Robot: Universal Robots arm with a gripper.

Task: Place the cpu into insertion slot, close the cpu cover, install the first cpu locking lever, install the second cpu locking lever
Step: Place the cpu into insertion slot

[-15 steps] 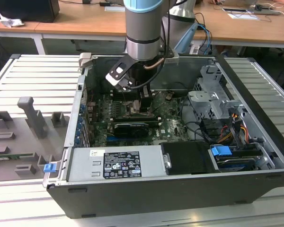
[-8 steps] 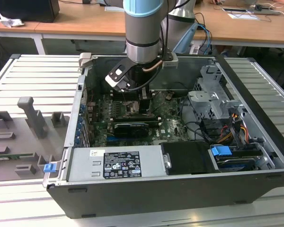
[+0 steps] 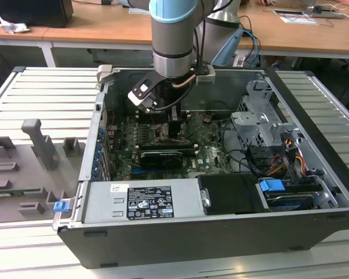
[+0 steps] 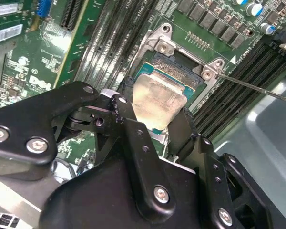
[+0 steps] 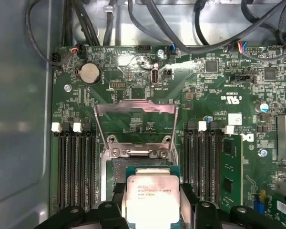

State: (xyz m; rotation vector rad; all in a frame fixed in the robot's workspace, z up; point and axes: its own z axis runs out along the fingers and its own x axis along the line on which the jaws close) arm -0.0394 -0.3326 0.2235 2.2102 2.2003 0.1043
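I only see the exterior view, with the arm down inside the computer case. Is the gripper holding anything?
Observer: Yes, in both wrist views the gripper grips the cpu by two opposite edges.
Operator: Where is it relative to the socket?
Observer: Over the insertion slot, partly covering it; whether it is seated, I cannot tell.
Operator: Is the cover open?
Observer: Yes, the first wrist view shows the cpu cover swung open, away from the slot.

Dull silvery metal cpu, shiny metal cpu cover
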